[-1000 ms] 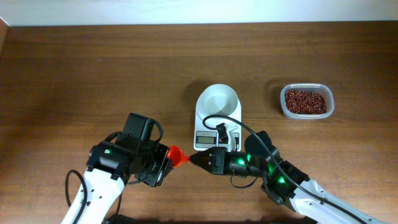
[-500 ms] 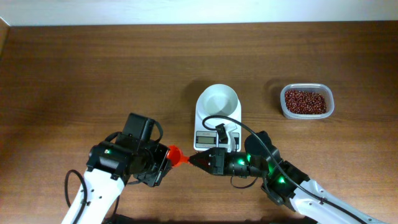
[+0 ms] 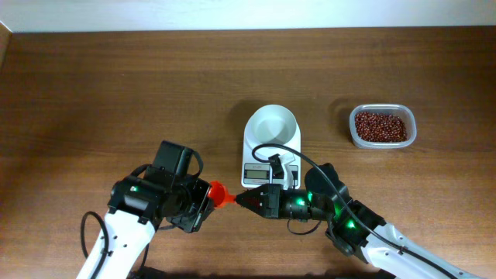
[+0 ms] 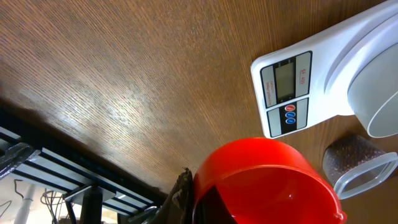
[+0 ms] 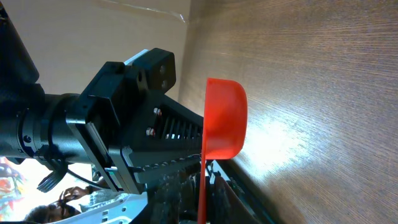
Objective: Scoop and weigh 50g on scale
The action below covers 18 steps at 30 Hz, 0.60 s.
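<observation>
The right claw (image 3: 246, 200) is partly open around the thin, flat handle of a red plastic scoop (image 3: 219, 191). The right wrist view shows that handle running down between its dark fingers, with the glossy round cup edge-on above. The left claw (image 3: 203, 203) is closed together just beside the cup; whether it pinches the rim I cannot tell (its own camera shows the cup's open red mouth in the lower frame).

Just beyond the scoop, the scale (image 3: 252, 151) sits on the table (image 3: 116, 93), a white rounded slab carrying a round white bowl (image 3: 273, 124). Only the left wrist view shows its grey display (image 4: 285, 79) and its red and blue buttons (image 4: 289, 114) clearly. Well to the right stands a clear rounded-rectangle tub (image 3: 411, 128) of small dark-red beans (image 3: 380, 125). The table is brown wood-grain with a soft sheen.
</observation>
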Each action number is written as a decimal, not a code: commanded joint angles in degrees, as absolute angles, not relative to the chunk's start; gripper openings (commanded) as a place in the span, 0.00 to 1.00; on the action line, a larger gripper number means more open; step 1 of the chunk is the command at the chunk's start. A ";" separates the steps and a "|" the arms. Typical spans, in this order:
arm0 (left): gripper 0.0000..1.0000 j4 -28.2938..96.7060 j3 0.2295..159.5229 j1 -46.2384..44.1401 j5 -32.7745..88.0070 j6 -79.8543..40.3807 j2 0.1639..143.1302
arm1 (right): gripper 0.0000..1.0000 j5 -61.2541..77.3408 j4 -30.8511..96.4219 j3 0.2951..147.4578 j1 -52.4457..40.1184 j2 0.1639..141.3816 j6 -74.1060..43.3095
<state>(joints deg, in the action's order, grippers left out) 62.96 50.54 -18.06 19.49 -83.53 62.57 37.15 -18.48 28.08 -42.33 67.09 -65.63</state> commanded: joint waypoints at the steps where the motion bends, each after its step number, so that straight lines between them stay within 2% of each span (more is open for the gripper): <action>1: 0.00 63.00 50.50 -18.39 18.65 -82.61 62.13 | 0.19 38.59 -18.85 28.95 -42.81 67.13 -64.97; 16: 0.00 62.59 50.50 -18.39 19.31 -82.61 62.13 | 0.18 38.57 -18.85 28.95 -42.81 67.13 -64.99; 18: 0.00 62.59 50.50 -18.39 19.31 -82.61 62.13 | 0.14 38.57 -18.85 28.95 -42.81 67.13 -64.99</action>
<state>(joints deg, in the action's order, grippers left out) 62.74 50.54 -18.06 19.53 -83.50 62.57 37.15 -18.48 28.08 -42.33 67.09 -65.63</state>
